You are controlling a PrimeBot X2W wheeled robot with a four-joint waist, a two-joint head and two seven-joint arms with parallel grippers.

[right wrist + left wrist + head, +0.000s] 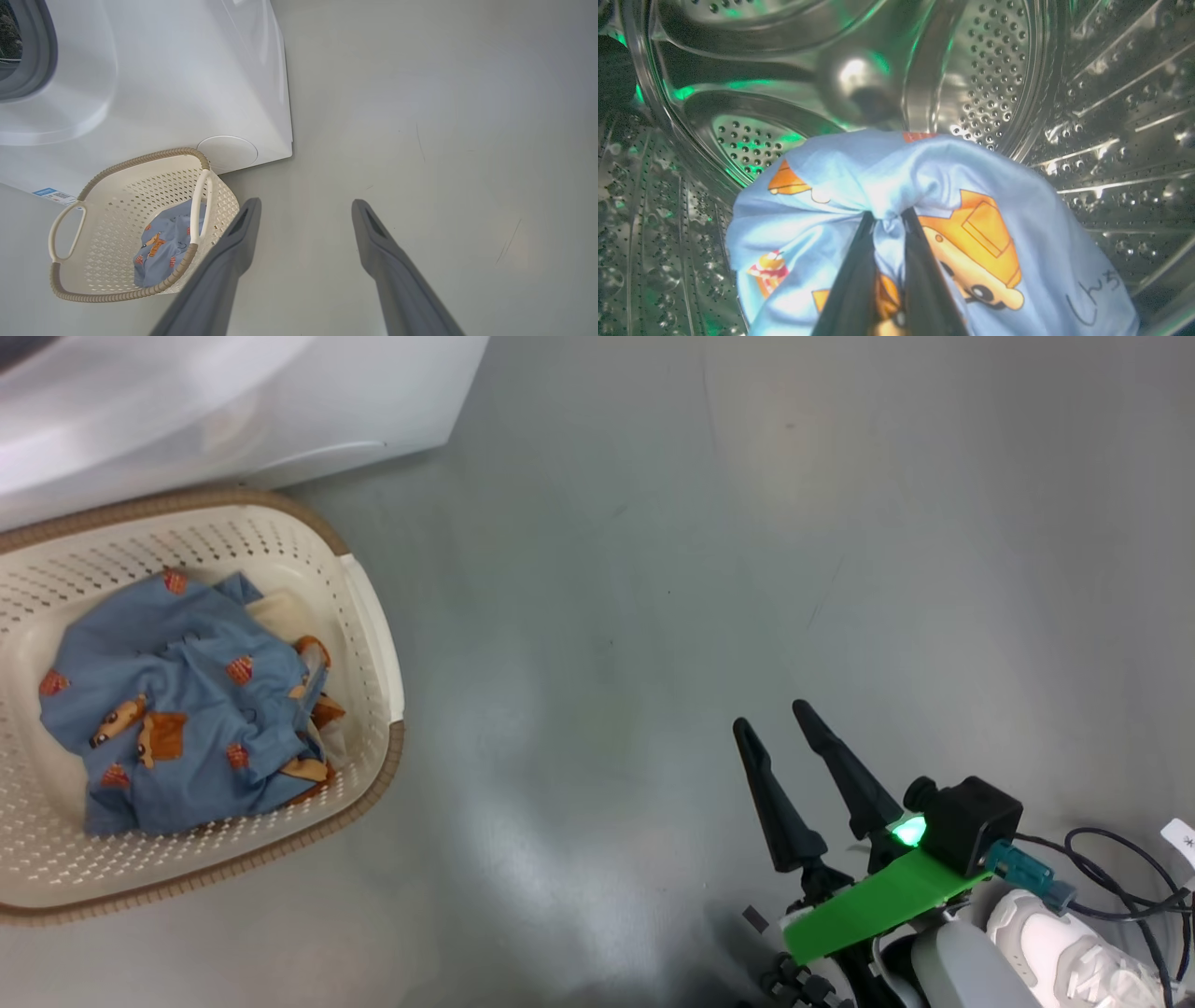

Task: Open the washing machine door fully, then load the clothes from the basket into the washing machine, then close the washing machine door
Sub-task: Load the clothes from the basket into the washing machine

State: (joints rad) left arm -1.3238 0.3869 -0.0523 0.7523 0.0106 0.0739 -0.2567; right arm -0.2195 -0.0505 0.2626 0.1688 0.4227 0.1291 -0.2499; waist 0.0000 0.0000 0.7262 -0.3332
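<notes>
fabric bunched straight ahead of my left gripper, whose fingers were clamped together on a fold of one blue garment. i held it inside the drum, the steel back wall beyond it, so i judged that letting go there was the coming move. my right gripper hovered over the floor, fingers wide apart and empty. the one basket sat off to its left, with one more bundle of clothes in it.
</notes>
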